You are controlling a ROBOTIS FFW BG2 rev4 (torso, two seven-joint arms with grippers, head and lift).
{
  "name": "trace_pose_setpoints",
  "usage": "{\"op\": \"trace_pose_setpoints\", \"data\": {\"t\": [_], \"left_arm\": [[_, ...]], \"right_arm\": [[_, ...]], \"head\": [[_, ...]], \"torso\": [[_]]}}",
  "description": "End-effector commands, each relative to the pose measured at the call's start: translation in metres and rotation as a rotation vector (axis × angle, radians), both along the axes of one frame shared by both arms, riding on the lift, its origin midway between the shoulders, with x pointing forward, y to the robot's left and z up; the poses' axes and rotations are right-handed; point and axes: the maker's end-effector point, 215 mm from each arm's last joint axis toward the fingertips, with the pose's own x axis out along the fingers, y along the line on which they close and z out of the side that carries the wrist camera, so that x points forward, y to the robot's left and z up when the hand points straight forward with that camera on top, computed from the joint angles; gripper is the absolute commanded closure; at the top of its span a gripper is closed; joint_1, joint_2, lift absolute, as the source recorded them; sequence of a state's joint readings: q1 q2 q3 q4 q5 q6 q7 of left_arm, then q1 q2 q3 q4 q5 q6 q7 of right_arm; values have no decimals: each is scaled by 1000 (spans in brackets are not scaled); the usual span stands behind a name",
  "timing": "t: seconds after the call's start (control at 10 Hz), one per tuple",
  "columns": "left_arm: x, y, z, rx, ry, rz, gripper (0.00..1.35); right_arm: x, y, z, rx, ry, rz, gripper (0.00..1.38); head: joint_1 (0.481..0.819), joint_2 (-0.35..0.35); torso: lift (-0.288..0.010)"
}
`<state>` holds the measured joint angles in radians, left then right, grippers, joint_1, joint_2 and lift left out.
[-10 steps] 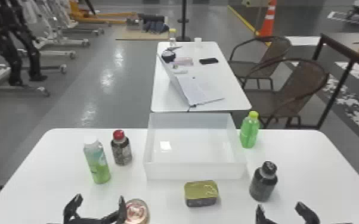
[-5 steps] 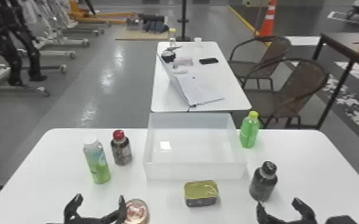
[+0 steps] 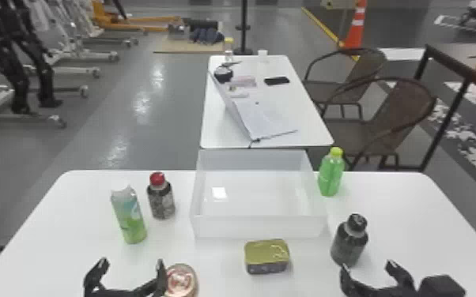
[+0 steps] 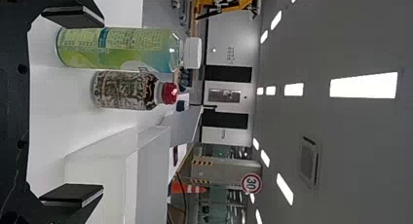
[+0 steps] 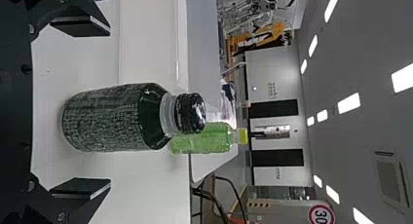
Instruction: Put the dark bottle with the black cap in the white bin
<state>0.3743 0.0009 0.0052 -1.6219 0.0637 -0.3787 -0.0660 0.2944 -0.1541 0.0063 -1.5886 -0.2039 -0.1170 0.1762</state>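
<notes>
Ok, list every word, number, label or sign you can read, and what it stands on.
"30": round red-rimmed sign in the background.
Too blurred to read: print on the dark bottle with the black cap, red-capped bottle, white-capped bottle, yellow-capped green bottle and round can; characters on the far wall.

Robotics lab or workshop, black robot legs [image 3: 20, 91], wheeled frames [image 3: 69, 70], orange jack [image 3: 99, 17], cone [image 3: 355, 33], grey floor [image 3: 170, 114], yellow line [image 3: 322, 26], round sign [image 4: 251, 183]
</notes>
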Motion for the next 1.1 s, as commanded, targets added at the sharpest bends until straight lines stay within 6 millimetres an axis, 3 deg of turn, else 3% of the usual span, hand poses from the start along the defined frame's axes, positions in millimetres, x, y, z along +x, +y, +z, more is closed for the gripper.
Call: {"op": "trace_pose_setpoints", "data": {"t": [0.0, 0.5, 1.0], "left_arm": [[-1, 0, 0, -6, -3, 4, 107], [-2, 1, 0, -12, -10, 5, 107], [-2, 3, 2, -17, -23, 8, 107]], "right_arm": [[5, -5, -9, -14, 19, -9, 186], [28, -17, -27, -52, 45, -3, 59], [54, -13, -28, -68, 32, 37, 68]], "head": [[549, 0], [549, 0], [549, 0]], "torso": [[-100], [-100], [-100]]}}
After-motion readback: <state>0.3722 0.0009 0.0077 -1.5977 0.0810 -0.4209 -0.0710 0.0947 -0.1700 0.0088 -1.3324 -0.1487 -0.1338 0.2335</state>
